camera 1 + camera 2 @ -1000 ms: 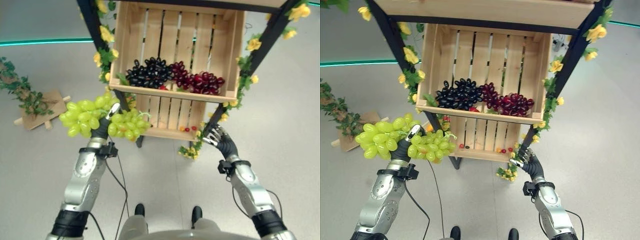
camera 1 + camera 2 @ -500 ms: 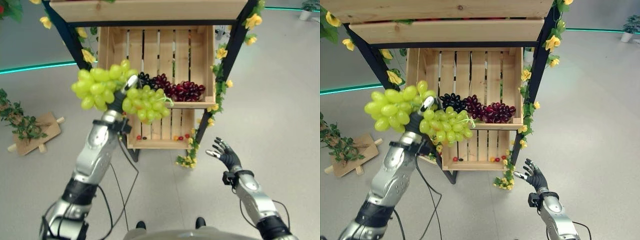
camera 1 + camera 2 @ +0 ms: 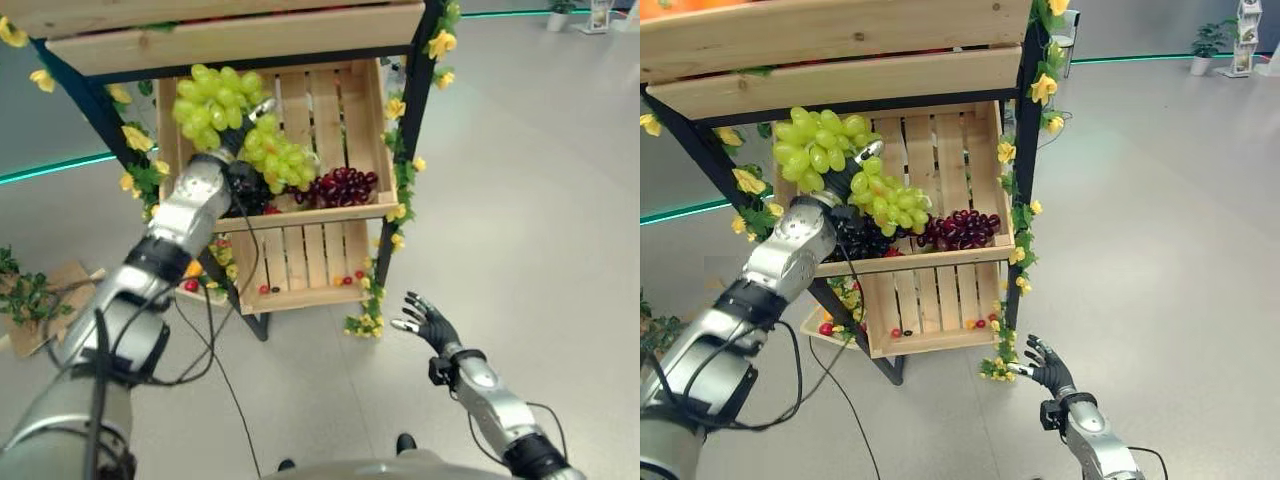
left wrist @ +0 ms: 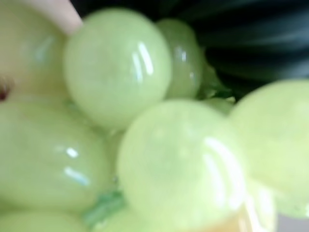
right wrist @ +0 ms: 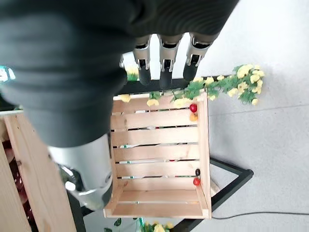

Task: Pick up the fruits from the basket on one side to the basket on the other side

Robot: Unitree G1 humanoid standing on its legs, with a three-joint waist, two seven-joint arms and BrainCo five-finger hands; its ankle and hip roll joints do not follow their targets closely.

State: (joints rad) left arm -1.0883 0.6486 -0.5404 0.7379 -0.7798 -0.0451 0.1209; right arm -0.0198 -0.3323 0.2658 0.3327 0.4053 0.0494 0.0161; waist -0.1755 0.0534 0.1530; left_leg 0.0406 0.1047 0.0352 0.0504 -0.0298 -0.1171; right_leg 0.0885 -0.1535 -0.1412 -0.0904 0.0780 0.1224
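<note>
1. The tall black metal stand with yellow flowers and green leaves on its legs [image 3: 1024, 190] is the biggest thing here. It holds slanted wooden crates one above the other.
2. The middle wooden slat crate [image 3: 960, 150] tips toward the robot. On its left side lies a bunch of dark black grapes [image 3: 862, 238], and on its right side a bunch of dark red grapes [image 3: 960, 228].
3. The lower wooden slat crate [image 3: 935, 300], nearer the floor, has just a few small red and orange berries [image 3: 980, 323] along its front edge.
4. The big bunch of shiny green grapes [image 3: 835, 170] is up in the air in front of the left part of the middle crate, held above the black grapes.
5. The left hand [image 3: 862, 160] is closed around the middle of the green bunch, so grapes hang on both sides of it. In the left wrist view the green grapes sit right up against the camera.
6. The right hand [image 3: 1042, 364] hangs low on the right, well above the floor, with fingers spread and nothing in it.
7. I think the step now is carrying the green grapes to their new crate.
8. Next, the left hand likely has to move over an empty spot in the crate, go down gently, then let go so the grapes do not roll out.
</note>
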